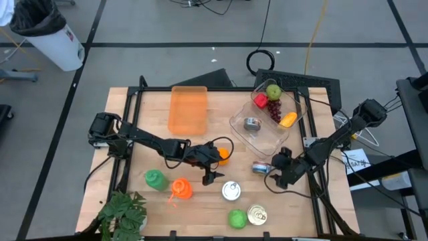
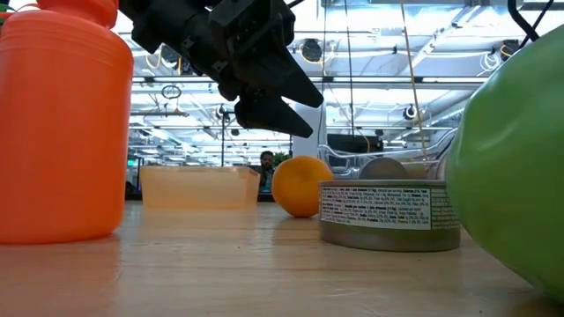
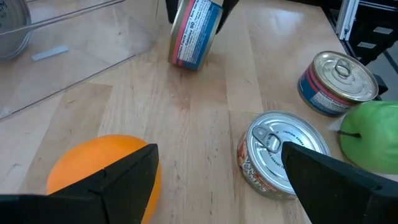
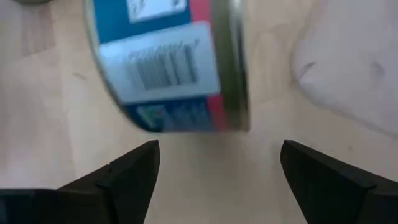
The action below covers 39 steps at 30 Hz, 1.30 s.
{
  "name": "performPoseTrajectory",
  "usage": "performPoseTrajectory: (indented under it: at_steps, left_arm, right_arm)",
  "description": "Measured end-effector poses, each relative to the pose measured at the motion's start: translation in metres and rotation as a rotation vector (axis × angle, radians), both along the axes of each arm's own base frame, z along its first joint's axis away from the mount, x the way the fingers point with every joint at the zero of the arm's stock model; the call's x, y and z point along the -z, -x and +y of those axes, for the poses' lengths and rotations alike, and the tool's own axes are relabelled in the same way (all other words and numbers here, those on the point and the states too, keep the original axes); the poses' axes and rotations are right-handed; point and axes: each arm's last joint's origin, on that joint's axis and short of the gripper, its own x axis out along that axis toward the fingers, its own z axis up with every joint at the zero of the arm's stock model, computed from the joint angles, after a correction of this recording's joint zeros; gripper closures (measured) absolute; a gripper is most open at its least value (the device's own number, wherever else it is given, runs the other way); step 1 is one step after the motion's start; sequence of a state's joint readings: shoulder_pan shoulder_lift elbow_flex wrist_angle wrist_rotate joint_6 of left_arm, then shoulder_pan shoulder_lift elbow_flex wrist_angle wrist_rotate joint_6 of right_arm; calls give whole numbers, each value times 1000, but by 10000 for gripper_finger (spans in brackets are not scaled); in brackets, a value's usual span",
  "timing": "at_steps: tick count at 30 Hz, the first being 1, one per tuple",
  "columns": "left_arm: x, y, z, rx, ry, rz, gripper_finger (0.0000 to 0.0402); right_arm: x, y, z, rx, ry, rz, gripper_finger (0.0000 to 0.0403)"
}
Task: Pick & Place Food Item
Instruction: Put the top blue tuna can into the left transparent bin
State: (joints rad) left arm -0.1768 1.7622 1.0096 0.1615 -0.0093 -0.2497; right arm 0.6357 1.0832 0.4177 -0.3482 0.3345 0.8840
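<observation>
A blue-and-red labelled can (image 4: 168, 62) lies on its side on the wooden table (image 1: 200, 144), just in front of the clear container (image 1: 257, 137). My right gripper (image 4: 217, 146) hangs open close above it, slanting down, one finger on either side and a little short of it. My left gripper (image 3: 221, 149) stands open above the table's middle, pointing down at a slant. An orange (image 3: 102, 171) lies beside one of its fingers and an upright silver can (image 3: 273, 152) beside the other; in the low view the gripper (image 2: 282, 106) hangs clear above the orange (image 2: 300, 185).
The clear container holds a green apple (image 1: 273, 92), grapes (image 1: 275, 111), other fruit and a can (image 1: 252, 124). An orange tray (image 1: 188, 109) lies at the back. Near the front stand a green item (image 1: 155, 179), an orange bottle (image 1: 180, 189), a second can (image 1: 257, 214), a green apple (image 1: 237, 218) and a plant (image 1: 124, 214).
</observation>
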Motion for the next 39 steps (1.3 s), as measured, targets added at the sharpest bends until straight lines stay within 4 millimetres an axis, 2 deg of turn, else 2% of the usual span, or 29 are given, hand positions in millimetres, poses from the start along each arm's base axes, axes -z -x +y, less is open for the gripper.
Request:
performPoseTrajectory:
  at_steps: [5, 12, 19, 25, 33, 37, 39]
  left_arm:
    - [0, 0, 0, -9, 14, 2, 50]
    - [0, 0, 0, -13, 19, 3, 50]
    - [0, -1, 5, -27, 22, 3, 50]
    - [-1, -1, 5, -22, 16, -6, 50]
    - [-17, -9, -4, 0, -85, -103, 50]
    - [-32, -21, -3, -7, -154, -126, 50]
    - [-31, -29, -4, 21, -194, -129, 50]
  right_arm:
    - [-2, -3, -1, -11, 77, -65, 100]
    - [-9, -12, 6, -45, 39, -178, 103]
    - [-13, -15, 4, -26, 167, -265, 106]
    - [-17, -19, 5, -30, 191, -324, 107]
    - [-22, -23, 7, -46, 225, -391, 108]
    - [-23, -23, 7, -35, 240, -403, 108]
    - [-23, -23, 7, -33, 241, -405, 108]
